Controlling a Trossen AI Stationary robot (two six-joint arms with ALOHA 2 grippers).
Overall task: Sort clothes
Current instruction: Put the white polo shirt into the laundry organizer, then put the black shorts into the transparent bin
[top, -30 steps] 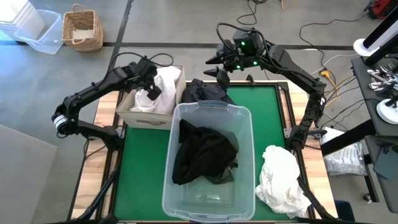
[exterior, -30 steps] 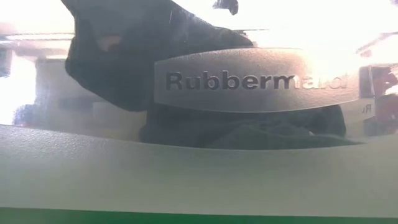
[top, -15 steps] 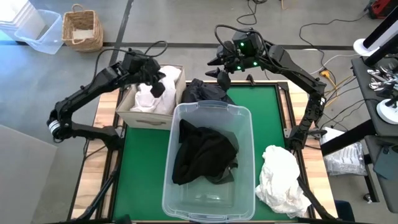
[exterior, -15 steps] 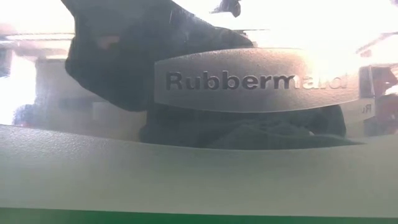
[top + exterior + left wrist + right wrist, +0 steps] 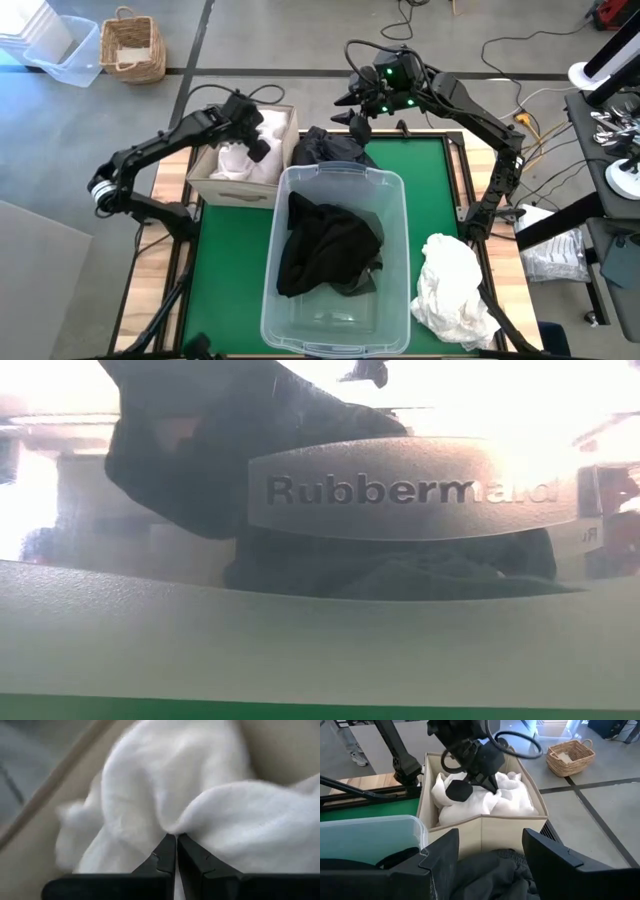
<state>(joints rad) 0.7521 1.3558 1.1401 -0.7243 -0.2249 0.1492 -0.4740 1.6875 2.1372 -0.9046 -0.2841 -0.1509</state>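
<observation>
Left fingers [image 5: 176, 851] lower, pinching white garment [image 5: 165, 785]

The left claw [image 5: 176, 847] shows its two dark fingers [image 5: 162, 857] pressed flat together, their tips nosing into a crease of white cloth [image 5: 165, 785]. The soft white fabric bulges in rounded folds on both sides of the tips and fills most of the view. Behind it runs the beige inner wall of the fabric box [image 5: 35, 865].

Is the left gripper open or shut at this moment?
Shut. In the left wrist view the left gripper has both dark fingers pressed together, their tips against the white clothes inside the beige fabric box.
</observation>
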